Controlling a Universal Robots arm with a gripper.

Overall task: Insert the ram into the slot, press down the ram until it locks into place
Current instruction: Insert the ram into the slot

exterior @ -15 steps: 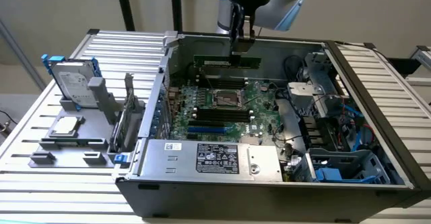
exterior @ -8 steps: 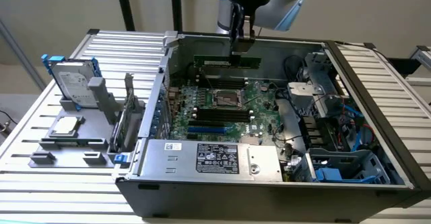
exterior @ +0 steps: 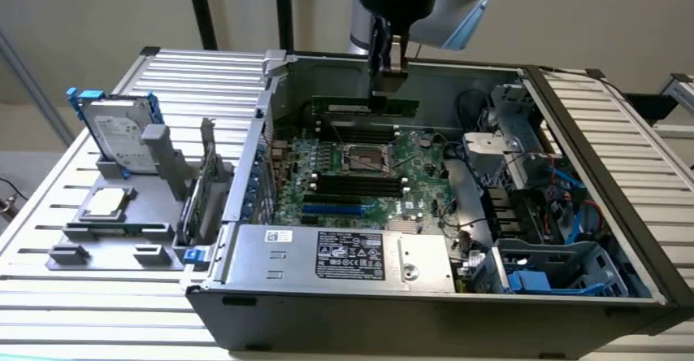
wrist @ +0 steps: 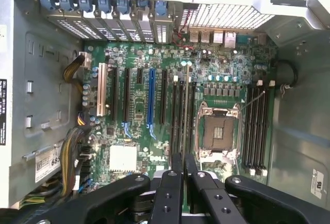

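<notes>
Green ram hangs clamped in the pincer, above the motherboard.

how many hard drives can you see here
1. The hard drive stands upright in the grey holder at the exterior view's left, outside the computer case. More may be hidden in the case's bays.

At the top centre of the exterior view, the arm ends in a fat round joint: black cap in front, silver-grey shell behind, pale blue trim along its edge. Below it the gripper is slim and dark. In the wrist view its fingers are matte black bars, flanked by curved black links studded with round pivot screws.
</notes>
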